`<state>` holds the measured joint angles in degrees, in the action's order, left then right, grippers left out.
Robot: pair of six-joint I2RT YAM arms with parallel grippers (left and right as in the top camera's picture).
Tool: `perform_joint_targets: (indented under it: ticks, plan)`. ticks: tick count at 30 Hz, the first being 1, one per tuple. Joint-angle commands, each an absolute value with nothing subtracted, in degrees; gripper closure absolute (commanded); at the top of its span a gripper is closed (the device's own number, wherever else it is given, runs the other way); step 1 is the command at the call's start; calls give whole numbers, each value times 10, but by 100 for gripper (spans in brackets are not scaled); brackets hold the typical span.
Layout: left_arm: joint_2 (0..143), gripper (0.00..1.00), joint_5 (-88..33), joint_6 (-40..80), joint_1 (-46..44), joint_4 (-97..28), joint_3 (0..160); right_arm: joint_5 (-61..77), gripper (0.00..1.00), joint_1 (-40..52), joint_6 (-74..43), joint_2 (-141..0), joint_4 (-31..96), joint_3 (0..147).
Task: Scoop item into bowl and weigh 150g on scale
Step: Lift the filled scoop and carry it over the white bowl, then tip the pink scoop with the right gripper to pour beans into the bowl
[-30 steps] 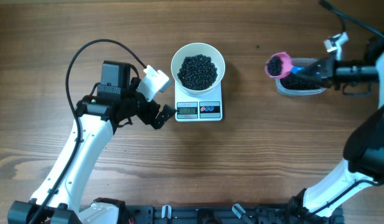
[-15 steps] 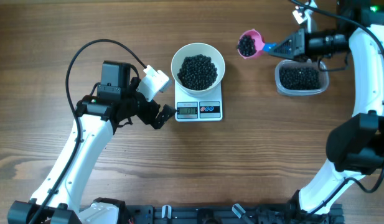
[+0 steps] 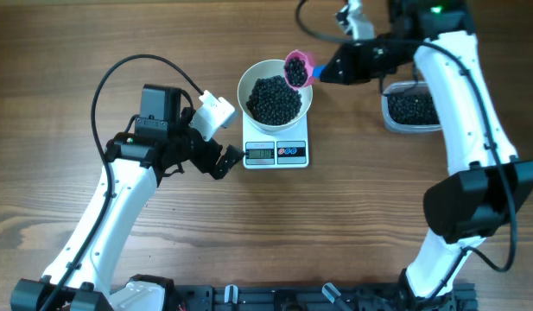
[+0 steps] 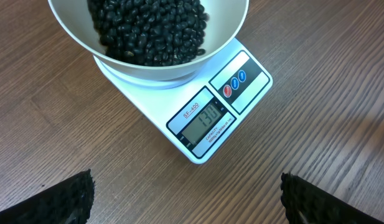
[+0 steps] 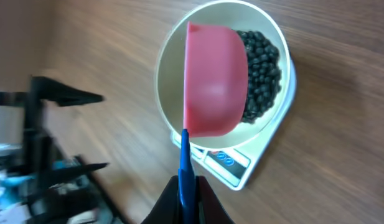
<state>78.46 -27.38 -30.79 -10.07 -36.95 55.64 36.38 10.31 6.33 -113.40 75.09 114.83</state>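
The white bowl (image 3: 242, 93) stands on the scale (image 3: 276, 154) and holds a heap of small black beans (image 3: 275, 99). In the left wrist view the scale (image 4: 241, 74) shows 130 on its display, below the bowl (image 4: 232, 34). A pink scoop (image 3: 296, 69) with a blue handle hangs tilted over the bowl's far right rim, with dark beans in it. My right gripper (image 3: 329, 71) is shut on that handle (image 5: 187, 168), and the scoop (image 5: 213, 81) covers part of the bowl (image 5: 163, 68). My left gripper (image 4: 187, 199) is open, just left of the scale, holding nothing.
A clear plastic tub (image 3: 411, 108) with more black beans sits right of the scale, under the right arm. The left arm's cable (image 3: 128, 65) loops over the table at the left. Bare wooden tabletop lies in front of the scale.
The right arm has carried the loaded scoop leftward from the tub to above the bowl's rim. The left arm, bowl and scale have not moved.
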Motion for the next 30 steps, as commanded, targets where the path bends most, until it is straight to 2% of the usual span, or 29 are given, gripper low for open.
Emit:
perform_joint_targets:
  ticks: [1,12,20,30]
  plan:
    - [785,0,-285,-311,-98,-369,554,248,96,149,45,-1140,738,1164]
    - [785,0,-285,-311,-98,-369,554,-58,96,271,72,-1132,698,1165]
    - [785,0,-285,-311,-98,-369,554,-107,96,304,137,-1130,679,1165]
    - [785,0,-285,-311,-98,-369,554,-102,96,307,150,-1130,656,1165]
